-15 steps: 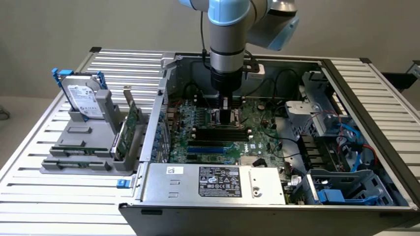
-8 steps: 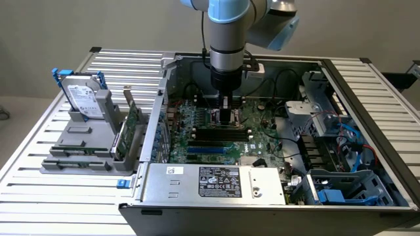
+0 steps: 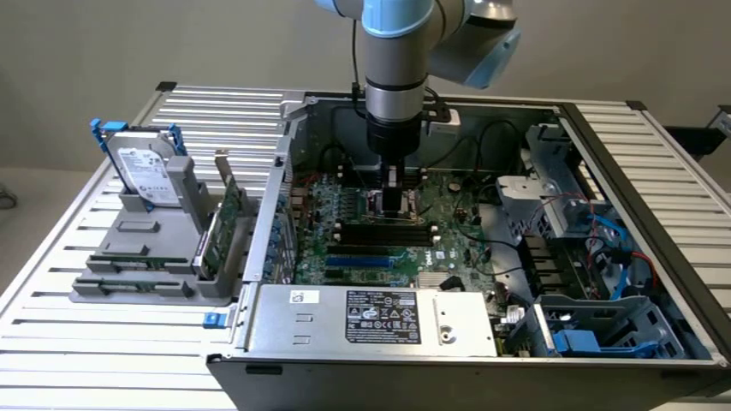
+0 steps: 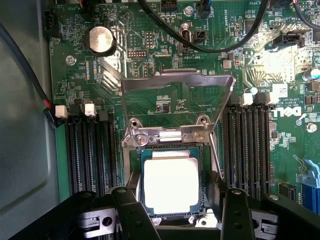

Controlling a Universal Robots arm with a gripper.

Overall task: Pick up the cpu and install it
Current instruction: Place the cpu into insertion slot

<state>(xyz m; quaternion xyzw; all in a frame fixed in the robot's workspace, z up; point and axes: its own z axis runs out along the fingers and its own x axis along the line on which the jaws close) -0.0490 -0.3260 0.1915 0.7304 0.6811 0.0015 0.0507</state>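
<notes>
The cpu (image 4: 170,185), a small square chip with a dull silver top, lies flat in the motherboard socket (image 4: 135,165) inside the open computer case (image 3: 571,116). The socket's metal load plate (image 4: 177,92) is swung up and stands open behind it. My gripper (image 4: 178,194) is open, low over the socket, with one black finger on each side of the chip and a gap showing at the right-hand finger (image 4: 235,207). In the exterior view the arm points straight down, with the gripper (image 3: 392,201) over the middle of the green board.
Black memory slots (image 4: 90,150) (image 4: 245,145) flank the socket, and black cables (image 4: 210,47) cross the board behind it. A power supply (image 3: 377,317) fills the case front. On the exterior view's left, a grey rack holds a hard drive (image 3: 149,167) and green cards (image 3: 234,214).
</notes>
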